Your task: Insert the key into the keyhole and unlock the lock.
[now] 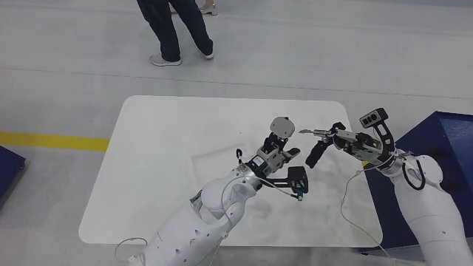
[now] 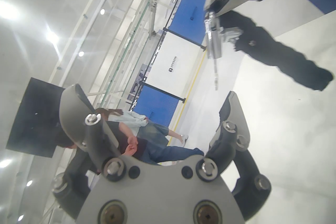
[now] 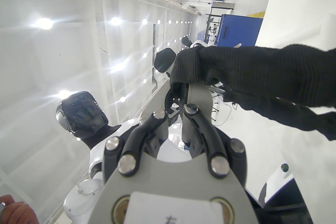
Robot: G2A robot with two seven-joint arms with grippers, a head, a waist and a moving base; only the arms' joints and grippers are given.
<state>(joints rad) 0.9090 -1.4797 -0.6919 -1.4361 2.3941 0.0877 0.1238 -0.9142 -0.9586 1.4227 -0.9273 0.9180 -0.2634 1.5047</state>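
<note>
Top view: both arms are over the table [image 1: 162, 162]. Left gripper [image 2: 153, 90] wide open, holding nothing. Right gripper [image 3: 187, 96] closed on the key [image 2: 213, 43], tip aimed toward the left gripper, apart from it. Judged: key secured; insertion and unlocking outstanding.

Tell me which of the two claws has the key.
The right claw: it is shut on the key, which trails a black strap. The left claw stands open and empty.
</note>
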